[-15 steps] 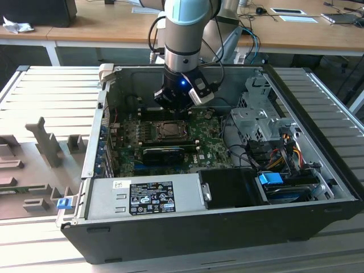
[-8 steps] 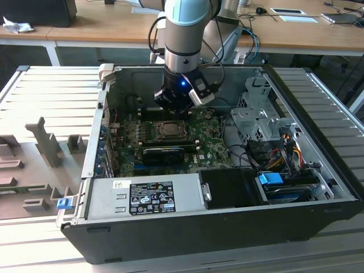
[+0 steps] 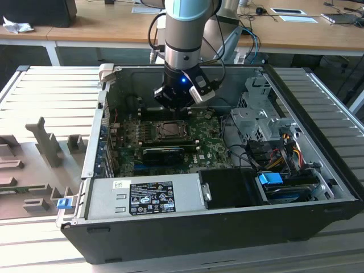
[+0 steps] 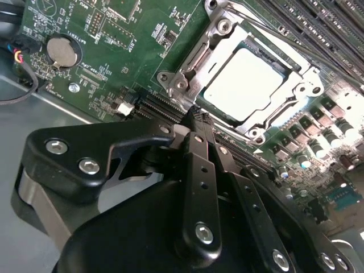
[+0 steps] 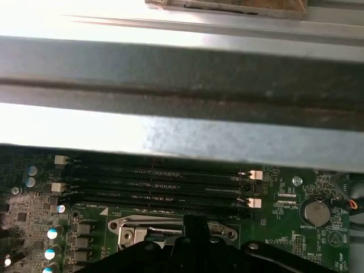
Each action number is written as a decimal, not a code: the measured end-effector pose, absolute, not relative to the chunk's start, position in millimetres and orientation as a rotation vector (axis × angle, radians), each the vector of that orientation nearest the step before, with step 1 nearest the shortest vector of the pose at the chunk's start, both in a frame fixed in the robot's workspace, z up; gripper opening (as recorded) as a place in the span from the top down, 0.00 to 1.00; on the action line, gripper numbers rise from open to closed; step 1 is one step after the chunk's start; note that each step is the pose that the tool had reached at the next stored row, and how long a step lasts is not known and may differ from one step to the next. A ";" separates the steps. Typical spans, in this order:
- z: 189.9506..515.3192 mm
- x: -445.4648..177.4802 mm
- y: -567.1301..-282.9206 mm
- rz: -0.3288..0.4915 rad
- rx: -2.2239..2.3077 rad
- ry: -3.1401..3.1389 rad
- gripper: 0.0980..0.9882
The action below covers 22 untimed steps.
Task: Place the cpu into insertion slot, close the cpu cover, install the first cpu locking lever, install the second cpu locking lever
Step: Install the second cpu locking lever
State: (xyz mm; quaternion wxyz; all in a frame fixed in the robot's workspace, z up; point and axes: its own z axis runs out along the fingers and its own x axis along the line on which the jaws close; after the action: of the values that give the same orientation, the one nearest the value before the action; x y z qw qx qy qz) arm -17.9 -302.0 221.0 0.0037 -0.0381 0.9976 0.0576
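The end effector (image 4: 199, 116), fingers pressed together and empty, hovers at the cpu cover's (image 4: 196, 60) edge. The cpu (image 4: 242, 85) sits in the insertion slot (image 3: 169, 130), cover lowered, apparently ready for locking.

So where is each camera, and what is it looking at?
Exterior view: sits off the arm, above and outside the open computer case, looking down into it; the arm and gripper hang over the green circuit board.
Second wrist view: rides on the arm, looking past the black gripper at the cpu lying in the insertion slot under the cpu cover.
First wrist view: rides on the arm, looking across the long black card slots to the case wall; the gripper pokes in.
Both wrist views share the round battery.
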 end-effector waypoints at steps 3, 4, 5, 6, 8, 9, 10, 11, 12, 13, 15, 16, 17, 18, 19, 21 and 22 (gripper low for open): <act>223.1 -17.9 -304.0 0.181 -0.119 3.127 0.99; 223.1 -17.9 -305.1 0.181 -0.120 3.127 0.99; 223.1 -17.9 -305.7 0.181 -0.119 3.127 0.99; 223.0 -17.9 -305.9 0.181 -0.119 3.127 0.99; 223.0 -17.9 -306.2 0.181 -0.119 3.127 0.99; 223.1 -17.9 -306.3 0.181 -0.119 3.127 0.99; 223.1 -17.9 -306.4 0.181 -0.119 3.127 0.99; 223.1 -17.9 -306.4 0.181 -0.119 3.127 0.99; 223.1 -17.9 -306.5 0.181 -0.119 3.127 0.99; 223.1 -17.9 -306.5 0.181 -0.119 3.127 0.99; 223.4 -17.9 -306.5 0.181 -0.119 3.127 0.99; 223.6 -17.9 -306.5 0.181 -0.119 3.127 0.99; 223.8 -17.9 -306.5 0.181 -0.119 3.127 0.99; 224.3 -17.9 -306.5 0.181 -0.119 3.127 0.99; 224.4 -17.9 -306.5 0.181 -0.119 3.127 0.99; 224.6 -17.9 -306.5 0.181 -0.119 3.127 0.99; 224.6 -17.9 -306.5 0.181 -0.119 3.127 0.99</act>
State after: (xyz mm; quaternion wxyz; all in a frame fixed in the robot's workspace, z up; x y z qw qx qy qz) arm -17.9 -306.5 224.6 0.0037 -0.0381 0.9976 0.0579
